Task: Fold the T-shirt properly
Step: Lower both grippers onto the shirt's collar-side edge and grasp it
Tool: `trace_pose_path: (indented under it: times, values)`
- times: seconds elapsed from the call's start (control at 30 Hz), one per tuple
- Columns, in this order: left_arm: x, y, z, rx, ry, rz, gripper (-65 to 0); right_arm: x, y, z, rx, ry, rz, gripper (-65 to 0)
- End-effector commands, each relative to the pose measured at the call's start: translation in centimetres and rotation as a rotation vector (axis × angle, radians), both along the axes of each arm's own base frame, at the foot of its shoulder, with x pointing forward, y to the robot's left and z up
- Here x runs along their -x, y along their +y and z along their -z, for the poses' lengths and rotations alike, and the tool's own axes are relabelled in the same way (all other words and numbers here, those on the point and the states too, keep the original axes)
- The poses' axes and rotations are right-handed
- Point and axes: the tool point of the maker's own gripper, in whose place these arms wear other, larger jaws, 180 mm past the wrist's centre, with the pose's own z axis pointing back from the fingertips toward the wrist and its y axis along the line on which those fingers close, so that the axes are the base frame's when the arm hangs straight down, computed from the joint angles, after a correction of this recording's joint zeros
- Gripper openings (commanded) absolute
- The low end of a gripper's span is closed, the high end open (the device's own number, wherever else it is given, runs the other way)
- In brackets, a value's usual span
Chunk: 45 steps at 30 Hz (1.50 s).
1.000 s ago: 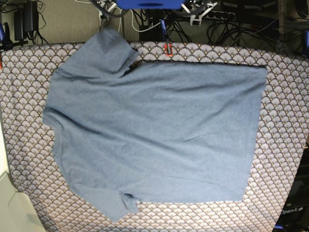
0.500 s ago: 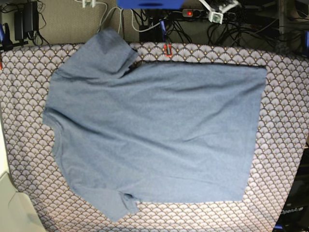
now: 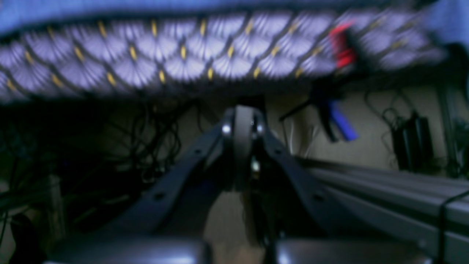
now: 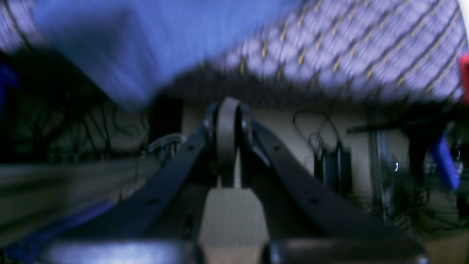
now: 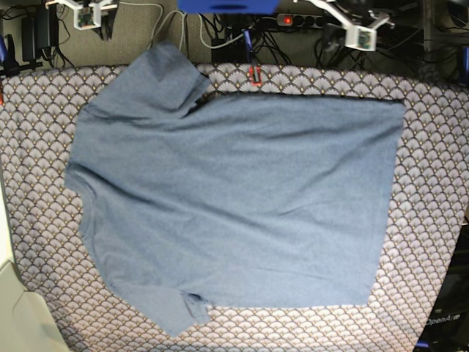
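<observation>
The slate-blue T-shirt (image 5: 234,198) lies spread flat on the table, plain side up, with the neck at the left and the hem at the right. One sleeve points to the back left and one to the front left. No lettering shows. My left gripper (image 3: 238,123) is shut and empty, beyond the table's back edge, with a strip of the T-shirt (image 3: 110,9) above it in the blurred left wrist view. My right gripper (image 4: 227,110) is shut and empty, just off the back edge near the back sleeve (image 4: 146,44).
The scallop-patterned covering (image 5: 432,147) spans the table. A red clamp (image 5: 256,75) grips the back edge and also shows in the left wrist view (image 3: 340,47). Cables and power strips lie behind the table. My left arm (image 5: 357,29) is at the back right, my right arm (image 5: 88,11) at the back left.
Both arms have swung apart along the back edge: the right arm toward the left, the left arm toward the right. The T-shirt has not moved.
</observation>
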Motion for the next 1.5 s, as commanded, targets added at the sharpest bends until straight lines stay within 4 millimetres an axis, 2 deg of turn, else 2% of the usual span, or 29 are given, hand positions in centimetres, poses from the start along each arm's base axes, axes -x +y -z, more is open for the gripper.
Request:
trace_pose_path:
  times: [0.0, 0.07, 0.13, 0.27, 0.33, 0.4, 0.5, 0.6, 0.73, 0.8, 0.87, 0.93, 1.07, 1.17, 1.27, 1.4, 1.47]
  values:
    - [-0.3, 0.8, -0.4, -0.012, -0.015, -0.011, -64.5, -0.8, -0.2, -0.6, 0.007, -0.039, -0.003, -64.5]
    - [-2.1, 2.1, -0.8, -0.024, -0.054, -0.041, -64.3, -2.2, -0.5, -0.8, 0.012, -0.079, 0.000, -59.4]
    - [-3.1, 3.1, -1.1, -0.022, -0.072, -0.073, -60.7, -3.9, -0.4, -1.3, 0.011, -0.131, 0.002, -51.8]
    - [-4.6, 5.1, -2.0, 0.025, -0.100, -0.160, -39.4, -7.4, -0.2, -2.3, -0.006, -0.237, 0.029, -35.8]
    - [-5.6, 5.9, -2.6, 0.050, -0.128, -0.198, -29.7, -9.2, -0.2, -2.8, -0.009, -0.280, 0.035, -31.9]
    - [-7.0, 6.2, -3.4, 0.075, -0.169, -0.216, -26.4, -10.2, -0.1, -2.7, -0.015, -0.302, 0.039, -30.7]
    - [-7.7, 6.4, -3.3, 0.088, -0.181, -0.230, -26.6, -10.6, 0.0, -2.3, -0.072, -0.308, 0.084, -30.6]
    - [-8.8, 6.7, -3.1, 0.092, -0.192, -0.242, -26.5, -10.4, -0.1, -0.4, -0.158, -0.244, 0.135, -30.6]
    - [-9.8, 6.4, -1.8, 0.099, -0.119, -0.233, -26.4, -9.4, -0.3, 3.3, -0.296, -0.115, 0.216, -30.7]
    - [-9.9, 6.2, -1.3, 0.104, -0.079, -0.230, -26.4, -8.6, -0.6, 4.9, -0.349, -0.071, 0.254, -30.7]
    - [-10.0, 6.8, -1.3, 0.096, -0.072, -0.243, -26.4, -8.0, -0.8, 5.8, -0.391, -0.045, 0.288, -30.7]
    - [-10.1, 7.4, -1.6, 0.101, -0.084, -0.281, -26.4, -7.7, -1.0, 6.2, -0.425, -0.034, 0.310, -30.7]
    - [-10.6, 9.9, -2.7, 0.081, -0.135, -0.365, -26.2, -7.8, -0.9, 6.1, -0.454, -0.028, 0.306, -30.7]
    - [-10.4, 12.2, -3.2, 0.050, -0.154, -0.419, -26.2, -8.4, 0.3, 6.1, -0.476, -0.029, 0.283, -30.8]
    - [-10.7, 13.5, -3.9, 0.032, -0.179, -0.446, -26.2, -8.5, 1.9, 6.3, -0.505, -0.017, 0.253, -31.0]
    - [-10.8, 14.3, -2.6, 0.036, -0.155, -0.476, -26.2, -9.5, 3.6, 6.0, -0.536, -0.026, 0.218, -32.3]
    - [-10.6, 14.8, -1.0, 0.045, -0.122, -0.499, -26.3, -9.6, 3.8, 6.4, -0.538, -0.017, 0.216, -36.9]
